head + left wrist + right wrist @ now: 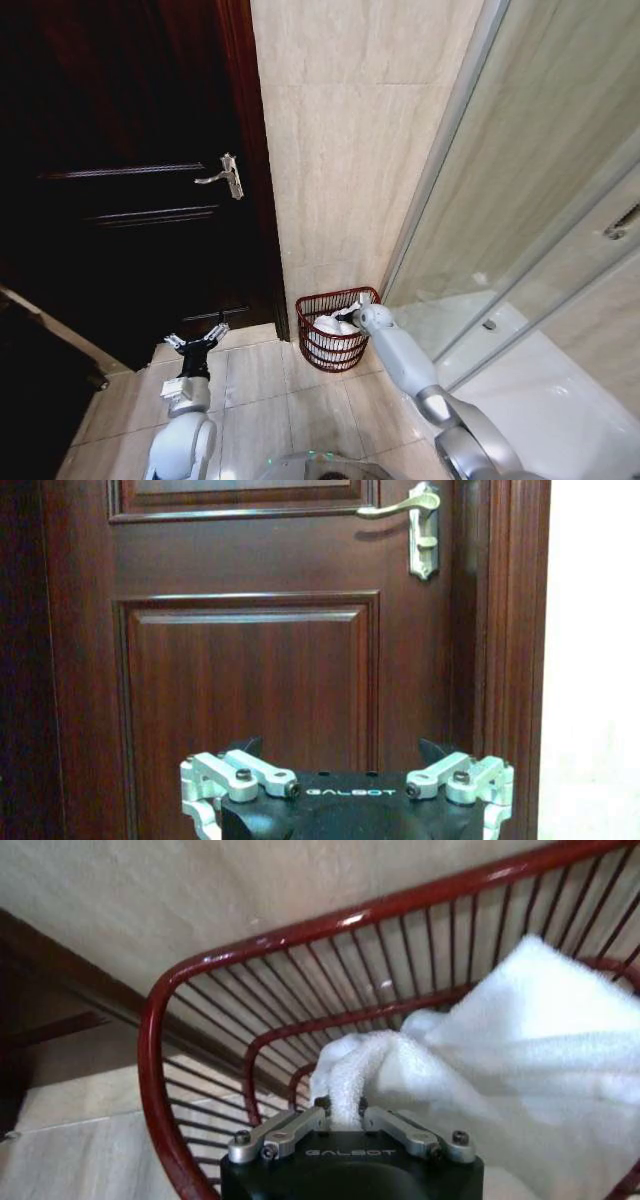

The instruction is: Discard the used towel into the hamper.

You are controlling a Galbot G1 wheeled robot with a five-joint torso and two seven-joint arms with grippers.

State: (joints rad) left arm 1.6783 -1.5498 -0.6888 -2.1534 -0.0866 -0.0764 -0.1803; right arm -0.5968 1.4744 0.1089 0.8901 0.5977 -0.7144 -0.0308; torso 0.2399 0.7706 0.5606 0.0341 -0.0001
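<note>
The word "GALBOT" stands in pale capital letters on the black body of the left gripper [340,761], just behind its fingers. The same "GALBOT" stands on the black body of the right gripper [340,1110]. No other writing is legible.

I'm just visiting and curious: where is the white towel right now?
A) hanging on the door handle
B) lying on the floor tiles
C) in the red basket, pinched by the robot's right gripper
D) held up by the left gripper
C: the right gripper is shut on a fold of the white towel, which sits inside the hamper.
</note>
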